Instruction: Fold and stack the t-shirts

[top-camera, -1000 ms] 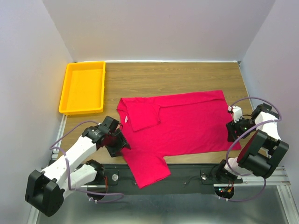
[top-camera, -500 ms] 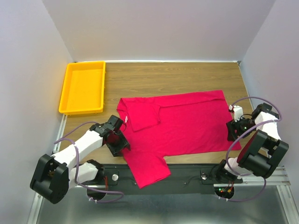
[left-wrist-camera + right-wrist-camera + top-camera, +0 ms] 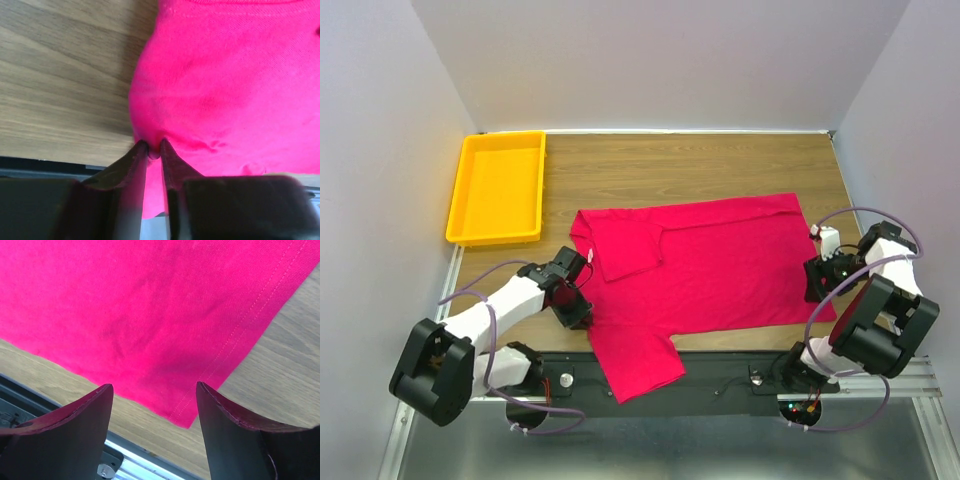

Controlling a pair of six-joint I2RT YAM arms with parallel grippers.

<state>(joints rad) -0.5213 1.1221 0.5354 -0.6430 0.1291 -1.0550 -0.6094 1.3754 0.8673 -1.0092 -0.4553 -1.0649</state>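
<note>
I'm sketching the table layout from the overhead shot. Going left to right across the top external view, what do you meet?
yellow tray → left gripper → red t-shirt → right gripper

Wooden table [image 3: 720,160], red t-shirt [image 3: 720,265] spread on it, yellow tray [image 3: 498,190] far left

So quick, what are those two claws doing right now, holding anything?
Left gripper: closed, pinching the edge of the red t-shirt.
Right gripper: open, holding nothing.
</note>
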